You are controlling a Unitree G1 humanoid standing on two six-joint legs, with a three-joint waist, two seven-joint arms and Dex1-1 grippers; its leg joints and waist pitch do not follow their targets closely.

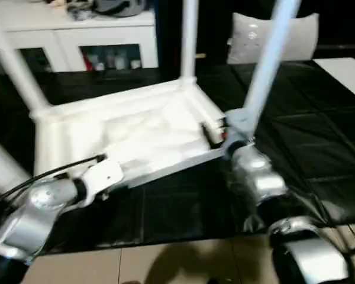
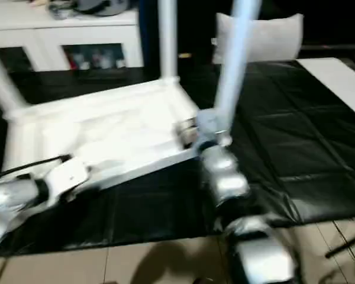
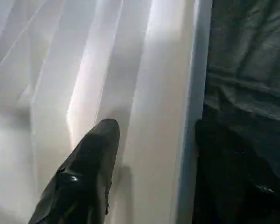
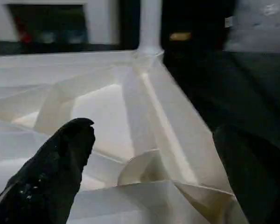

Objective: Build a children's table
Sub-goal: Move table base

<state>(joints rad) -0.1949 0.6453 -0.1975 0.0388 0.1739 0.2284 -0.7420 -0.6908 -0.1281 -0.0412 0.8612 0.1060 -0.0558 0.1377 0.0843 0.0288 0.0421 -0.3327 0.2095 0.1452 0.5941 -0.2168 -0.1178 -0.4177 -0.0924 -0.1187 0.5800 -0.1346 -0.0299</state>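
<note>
Right gripper (image 4: 149, 172) wide open, straddling table (image 1: 136, 127) corner socket; left gripper (image 3: 91, 158) part-open over ribbed underside, holding nothing.

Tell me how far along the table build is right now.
Done: the table top lies underside up, with the far left leg and the far right leg standing in their corners. In hand: a third leg leans by the near right corner, beside the open right pincer; I cannot tell whether it is seated. Left: likely pressing it home, then checking the near left corner.
</note>
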